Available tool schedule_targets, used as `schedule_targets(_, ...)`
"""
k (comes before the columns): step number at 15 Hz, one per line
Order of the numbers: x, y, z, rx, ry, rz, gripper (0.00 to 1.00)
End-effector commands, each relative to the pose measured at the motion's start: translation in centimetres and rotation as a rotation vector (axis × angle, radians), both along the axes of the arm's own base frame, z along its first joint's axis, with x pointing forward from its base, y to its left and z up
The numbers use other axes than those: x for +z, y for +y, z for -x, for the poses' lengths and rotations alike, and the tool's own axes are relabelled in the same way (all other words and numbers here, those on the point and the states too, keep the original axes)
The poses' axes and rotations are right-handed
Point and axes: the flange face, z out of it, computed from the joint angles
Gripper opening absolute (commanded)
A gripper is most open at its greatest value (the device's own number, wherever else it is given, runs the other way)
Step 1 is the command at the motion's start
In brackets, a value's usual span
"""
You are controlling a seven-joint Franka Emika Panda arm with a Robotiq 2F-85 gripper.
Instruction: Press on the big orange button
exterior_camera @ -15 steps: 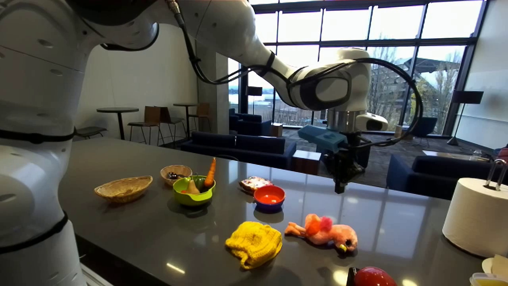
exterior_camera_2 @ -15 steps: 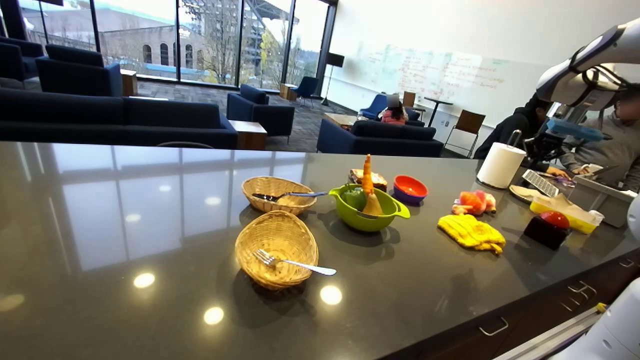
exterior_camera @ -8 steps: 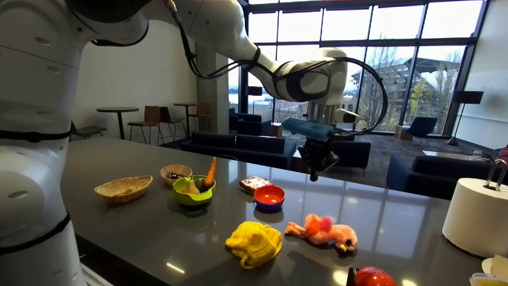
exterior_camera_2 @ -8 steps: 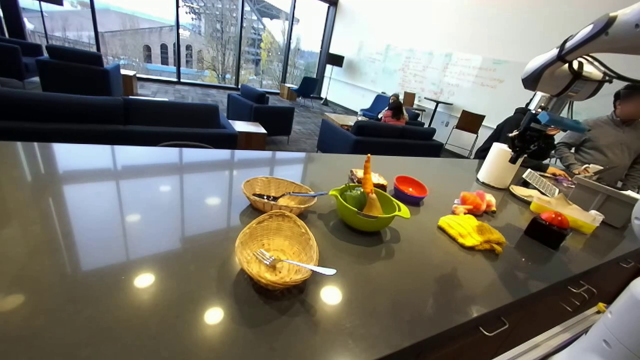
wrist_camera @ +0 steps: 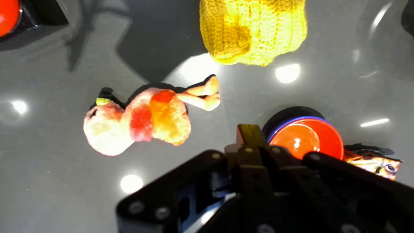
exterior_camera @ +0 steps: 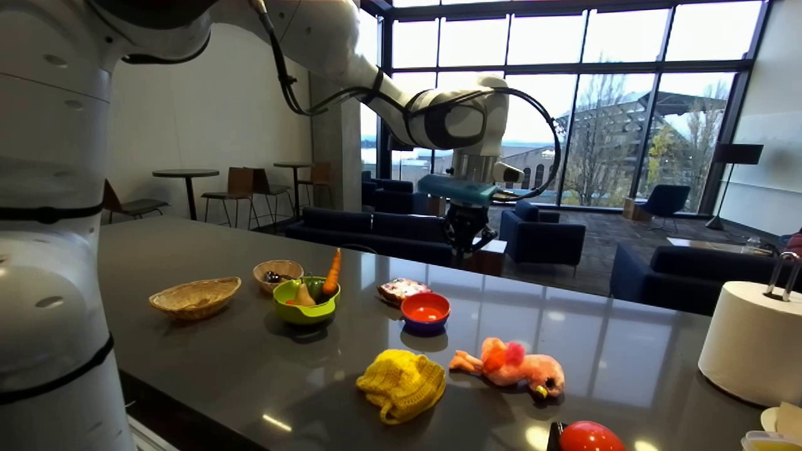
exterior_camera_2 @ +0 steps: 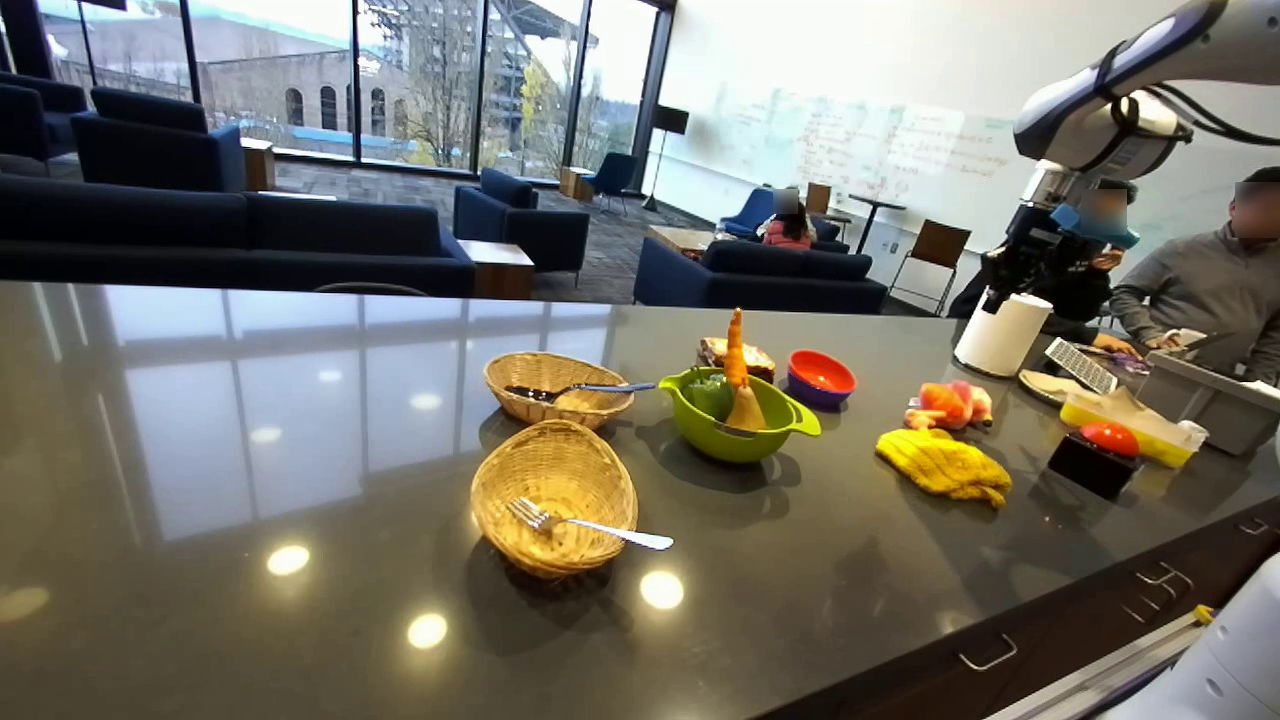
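The desk point(exterior_camera_2: 800, 570) is laid loosely, likely so one thing can be reached without its neighbours being knocked. Above it the arm point(exterior_camera: 326, 41) is stretched toward the window edge point(exterior_camera: 595, 304), wrist point(exterior_camera: 473, 165) downward. The claw point(exterior_camera: 460, 252) is clenched on nothing, presumably so pressing can be done with its tips. Near the drawer edge point(exterior_camera_2: 1000, 602), well apart from the claw, the orange button point(exterior_camera_2: 1110, 438) is set face up.
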Motion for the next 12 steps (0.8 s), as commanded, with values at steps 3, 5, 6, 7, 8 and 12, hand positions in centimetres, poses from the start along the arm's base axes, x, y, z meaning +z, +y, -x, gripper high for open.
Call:
schedule_targets(3,0.7,4.8,0.9,0.134,-0.005,-0.016,0.00)
schedule_targets(5,0.4,5.9,1.2,0.181,-0.006,-0.025,0.00)
schedule_targets(6,0.3,6.6,1.4,0.216,-0.008,-0.023,0.00)
schedule_targets(7,0.2,7.2,1.6,0.241,-0.006,-0.023,0.00)
schedule_targets(8,0.2,7.9,1.8,0.241,-0.008,-0.030,0.00)
schedule_targets(12,0.2,10.5,2.2,0.225,-0.010,-0.033,0.00)
